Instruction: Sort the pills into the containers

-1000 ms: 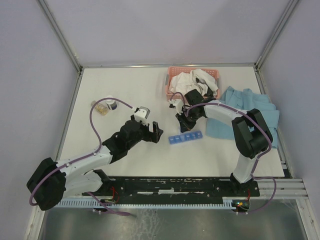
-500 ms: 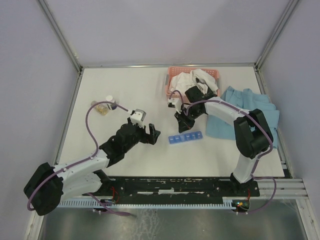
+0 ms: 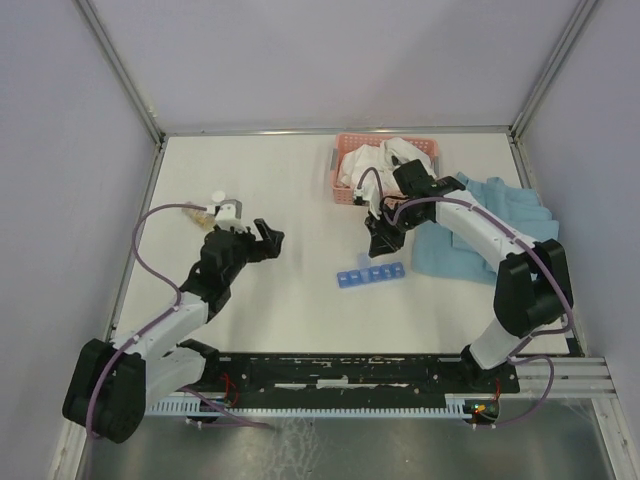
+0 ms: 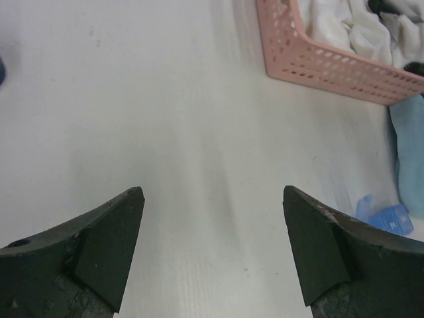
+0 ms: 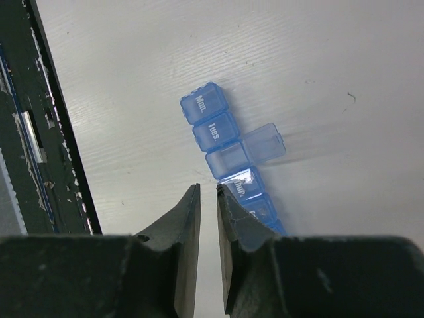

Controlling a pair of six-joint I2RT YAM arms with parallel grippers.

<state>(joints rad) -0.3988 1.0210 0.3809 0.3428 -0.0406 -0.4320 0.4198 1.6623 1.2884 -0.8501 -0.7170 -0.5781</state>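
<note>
The blue pill-organiser strip (image 3: 370,275) lies on the white table right of centre. In the right wrist view the strip (image 5: 222,132) shows "Mon" and "Tues" lids shut and the third lid (image 5: 265,142) flipped open. My right gripper (image 3: 381,240) (image 5: 207,189) hovers just behind the strip, its jaws almost together with nothing between them. My left gripper (image 3: 264,238) (image 4: 212,195) is wide open and empty over bare table at centre left. The strip's end also shows in the left wrist view (image 4: 385,217). No loose pills are visible.
A pink slotted basket (image 3: 345,150) (image 4: 331,63) of white cloth stands at the back. A light blue cloth (image 3: 490,225) lies to the right. A small clear bottle with tan contents (image 3: 203,214) lies at the left, just behind my left wrist.
My left arm has swung left and back, away from the strip toward the bottle. My right gripper has risen, staying just behind the strip.
</note>
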